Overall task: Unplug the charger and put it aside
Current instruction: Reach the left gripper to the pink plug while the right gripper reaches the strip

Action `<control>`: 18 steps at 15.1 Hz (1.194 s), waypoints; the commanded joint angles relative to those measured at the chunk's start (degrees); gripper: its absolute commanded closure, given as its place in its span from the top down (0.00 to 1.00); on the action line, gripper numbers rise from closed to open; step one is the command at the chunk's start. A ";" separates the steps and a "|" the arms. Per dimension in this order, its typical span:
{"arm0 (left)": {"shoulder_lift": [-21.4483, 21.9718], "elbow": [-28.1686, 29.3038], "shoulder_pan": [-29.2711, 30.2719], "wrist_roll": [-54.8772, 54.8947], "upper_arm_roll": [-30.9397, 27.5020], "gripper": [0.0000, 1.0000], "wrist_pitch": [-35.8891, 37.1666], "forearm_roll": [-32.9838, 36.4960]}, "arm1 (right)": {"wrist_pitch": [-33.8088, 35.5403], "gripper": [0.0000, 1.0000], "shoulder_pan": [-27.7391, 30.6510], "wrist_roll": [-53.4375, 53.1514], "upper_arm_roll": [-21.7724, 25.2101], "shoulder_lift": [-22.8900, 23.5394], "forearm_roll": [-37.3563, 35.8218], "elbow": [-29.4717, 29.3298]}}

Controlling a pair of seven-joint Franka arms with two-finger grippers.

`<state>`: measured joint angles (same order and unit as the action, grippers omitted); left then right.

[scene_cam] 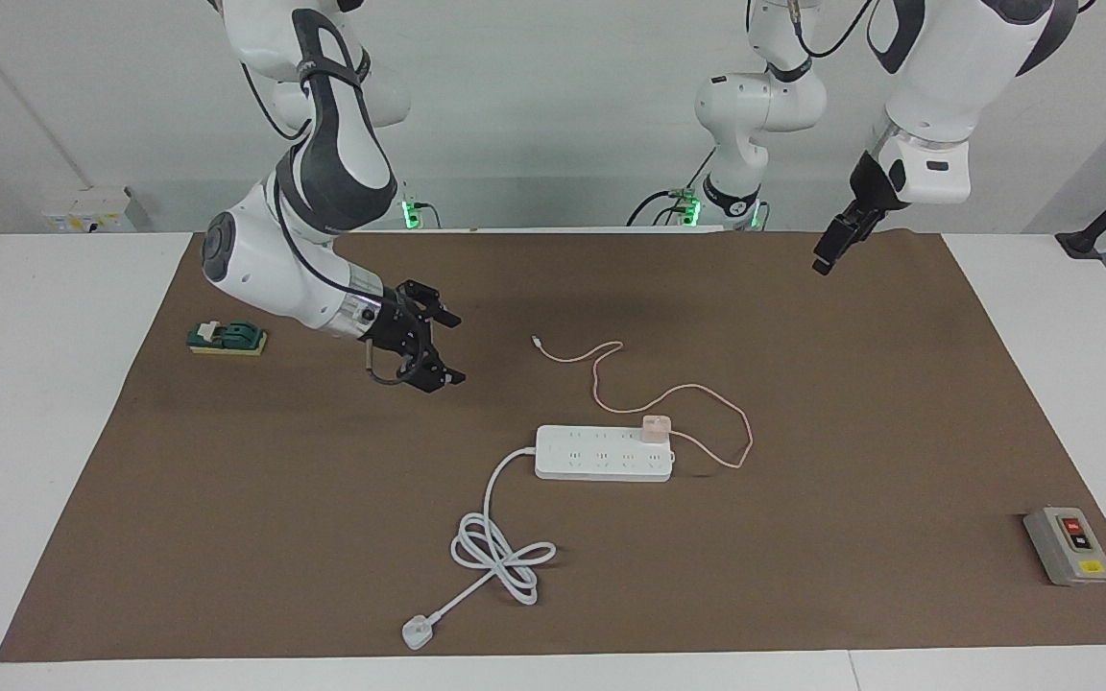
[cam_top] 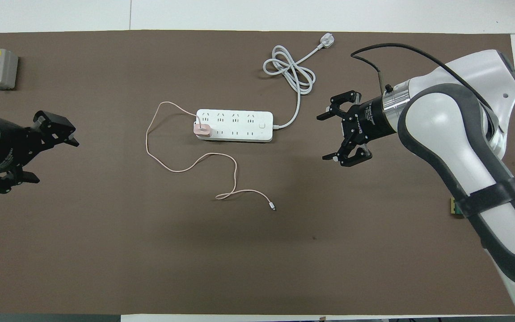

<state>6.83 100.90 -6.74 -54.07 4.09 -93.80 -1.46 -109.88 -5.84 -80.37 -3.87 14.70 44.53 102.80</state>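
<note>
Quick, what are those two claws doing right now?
Left gripper: jaws open, holding nothing.
Right gripper: jaws open, holding nothing.

White table (scene_cam: pixel 44 403) under a brown mat (scene_cam: pixel 803 576), plain pale wall (scene_cam: pixel 553 96) at the robots' end
</note>
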 commanded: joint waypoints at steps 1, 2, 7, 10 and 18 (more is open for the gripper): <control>-1.64 1.76 -4.84 -15.84 -0.75 1.00 -6.63 -0.47 | -2.96 1.00 0.13 -0.32 -0.17 3.83 6.42 -1.02; -2.26 1.85 -5.47 -19.72 -0.75 1.00 -9.09 -0.47 | -3.75 1.00 0.04 2.12 -0.17 5.15 9.41 -1.37; -11.82 -3.50 -9.16 -33.45 -0.92 1.00 -10.52 -0.30 | -7.45 1.00 -3.21 14.50 -0.09 9.72 19.79 -2.34; -17.80 -6.75 -10.83 -40.05 -0.84 1.00 -13.07 0.15 | -7.89 1.00 -3.65 20.33 -0.17 11.66 24.10 -2.34; -35.36 -23.86 -16.45 -53.83 -1.45 1.00 -12.20 2.95 | -13.86 1.00 -6.73 19.64 -0.09 21.05 29.91 -10.68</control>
<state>-21.31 85.51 -20.53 -103.14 3.90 -107.40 -0.65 -122.92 -12.23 -60.52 -3.98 30.98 72.97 97.47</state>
